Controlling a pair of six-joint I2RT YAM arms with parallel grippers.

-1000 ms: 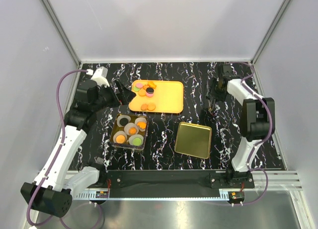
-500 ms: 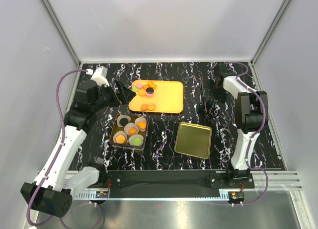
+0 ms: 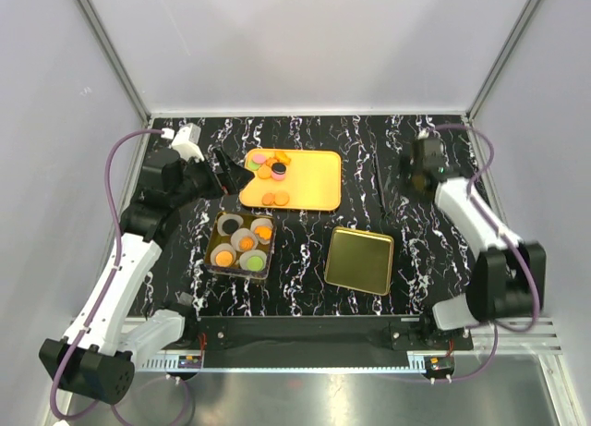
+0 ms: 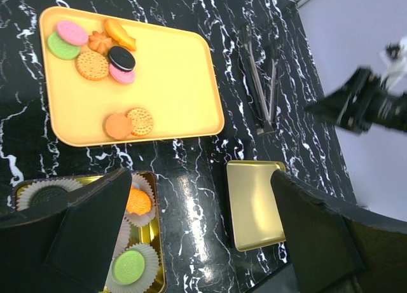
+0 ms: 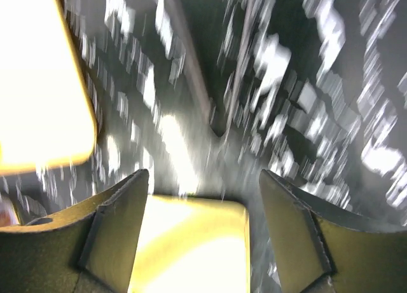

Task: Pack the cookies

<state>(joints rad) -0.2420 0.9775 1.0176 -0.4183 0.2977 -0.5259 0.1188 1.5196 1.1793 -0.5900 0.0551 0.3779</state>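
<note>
on the flat orange tray point(image 4: 184, 83), far across the black marbled table point(image 3: 300, 278), i see most of the cookies point(image 4: 95, 48). they are small matte discs in pink, green, black and dimpled orange, with two more orange ones apart near the tray's front edge. others sit in pleated white paper cups point(image 4: 137, 283) inside a shiny gold tin point(image 3: 242, 244) just in front of the tray. a square gold lid point(image 3: 359, 261) lies to its right. my left wrist view shows thin metal tongs point(image 4: 261, 83), a mere line from the top view. the right wrist view is blurred. the left gripper point(image 4: 200, 191) and the right gripper point(image 5: 203, 185) are both spread wide, grasping nothing.
</note>
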